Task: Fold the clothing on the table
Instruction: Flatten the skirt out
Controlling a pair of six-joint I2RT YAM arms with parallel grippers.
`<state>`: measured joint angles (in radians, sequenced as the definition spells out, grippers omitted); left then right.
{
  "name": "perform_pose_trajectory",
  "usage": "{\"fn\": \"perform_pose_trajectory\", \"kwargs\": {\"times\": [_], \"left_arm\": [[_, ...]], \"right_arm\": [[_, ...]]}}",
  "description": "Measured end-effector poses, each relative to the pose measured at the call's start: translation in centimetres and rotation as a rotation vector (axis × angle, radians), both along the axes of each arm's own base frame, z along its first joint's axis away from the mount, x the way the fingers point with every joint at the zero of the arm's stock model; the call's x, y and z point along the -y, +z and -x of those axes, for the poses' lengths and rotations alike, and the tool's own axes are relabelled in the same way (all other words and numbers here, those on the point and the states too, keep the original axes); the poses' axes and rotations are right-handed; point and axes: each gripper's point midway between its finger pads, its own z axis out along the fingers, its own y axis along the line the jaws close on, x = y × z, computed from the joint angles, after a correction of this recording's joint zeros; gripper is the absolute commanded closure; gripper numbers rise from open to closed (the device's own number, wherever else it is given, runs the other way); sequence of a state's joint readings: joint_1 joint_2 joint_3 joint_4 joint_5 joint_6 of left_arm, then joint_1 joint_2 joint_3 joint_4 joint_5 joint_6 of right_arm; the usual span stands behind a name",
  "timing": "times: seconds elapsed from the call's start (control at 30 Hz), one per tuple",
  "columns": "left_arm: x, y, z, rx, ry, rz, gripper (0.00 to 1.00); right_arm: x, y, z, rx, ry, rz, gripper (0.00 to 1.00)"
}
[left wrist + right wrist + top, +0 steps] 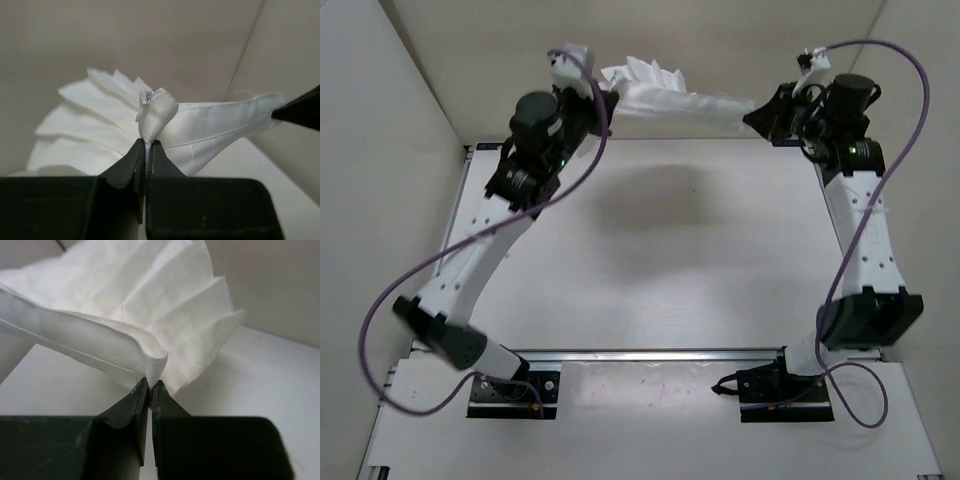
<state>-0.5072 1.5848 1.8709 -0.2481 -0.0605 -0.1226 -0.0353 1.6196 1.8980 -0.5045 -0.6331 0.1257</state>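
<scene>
The clothing (680, 103) looks light and very soft; it has thin pleats (85, 130) that fan out and a firmer woven band (100, 340) along one edge. I judge that it will sag and slide easily, so this band is the best place to take hold of it, because the pleats alone would slip or open. It does not lie on the table (650, 290) now; it hangs in the air above the far edge, stretched between the two grippers, and it throws a soft shadow (660, 195) on the surface below. The left gripper (148, 150) is clenched on one end of the band, which bunches into a small knot above the fingertips; the right gripper (150, 387) is clenched on the other end, where the band folds over the tips. Both grips look narrow – only a little cloth is between the jaws – so a hard pull may free it. The left arm (480, 250) reaches forward with a bent elbow, its wrist raised near the back wall; the right arm (865, 230) runs almost straight along the right side of the table, its wrist also raised and turned inward.
</scene>
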Motion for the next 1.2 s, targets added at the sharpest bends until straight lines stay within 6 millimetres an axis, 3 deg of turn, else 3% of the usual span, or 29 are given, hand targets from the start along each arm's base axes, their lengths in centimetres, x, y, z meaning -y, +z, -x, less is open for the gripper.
{"fn": "perform_pose_trajectory", "kwargs": {"times": [0.07,0.13,0.17,0.3,0.37,0.4,0.53,0.63,0.7,0.83,0.93,1.0,1.07,1.13,1.2], "left_arm": [[-0.6,-0.5,4.0,0.034,-0.012,-0.012,1.00],[-1.5,-4.1,6.7,-0.003,-0.013,-0.043,1.00],[-2.1,-6.7,7.6,-0.041,-0.011,-0.062,1.00],[-4.1,-21.0,12.2,-0.304,-0.020,-0.184,1.00],[-5.0,-25.7,15.1,-0.422,-0.049,-0.216,1.00],[-5.3,-26.4,16.0,-0.449,-0.062,-0.209,1.00],[-6.1,-24.0,16.0,-0.413,-0.061,-0.120,1.00],[-6.2,-24.2,13.6,-0.430,-0.027,-0.117,1.00],[-6.0,-25.5,10.6,-0.468,0.006,-0.131,1.00],[-4.4,-29.8,3.1,-0.605,0.050,-0.209,1.00],[-2.5,-30.0,-3.7,-0.618,0.085,-0.260,1.00],[-1.3,-27.5,-8.0,-0.550,0.111,-0.263,1.00],[-0.8,-23.6,-10.4,-0.471,0.130,-0.247,1.00],[-0.9,-18.6,-11.2,-0.368,0.139,-0.210,1.00],[-1.3,-13.7,-10.0,-0.273,0.124,-0.176,1.00]], "right_arm": [[-0.8,-1.3,3.1,0.008,0.013,0.008,1.00],[-1.5,-4.0,6.1,-0.015,0.028,0.019,1.00],[-1.8,-6.0,7.5,-0.045,0.037,0.022,1.00],[-3.5,-15.5,13.4,-0.257,0.081,0.052,1.00],[-4.2,-19.0,16.3,-0.378,0.118,0.056,1.00],[-4.5,-19.9,17.3,-0.422,0.134,0.052,1.00],[-5.1,-18.9,17.5,-0.429,0.168,0.023,1.00],[-5.6,-17.9,14.8,-0.400,0.178,0.018,1.00],[-5.5,-18.4,11.6,-0.400,0.169,0.019,1.00],[-4.6,-21.0,4.0,-0.482,0.137,0.003,1.00],[-3.4,-20.0,-3.4,-0.459,0.100,0.000,1.00],[-2.5,-17.0,-8.0,-0.367,0.066,0.015,1.00],[-1.8,-12.9,-10.2,-0.253,0.043,0.017,1.00],[-1.1,-8.7,-9.7,-0.160,0.038,0.005,1.00],[-0.9,-5.0,-7.9,-0.090,0.045,0.002,1.00]]}}
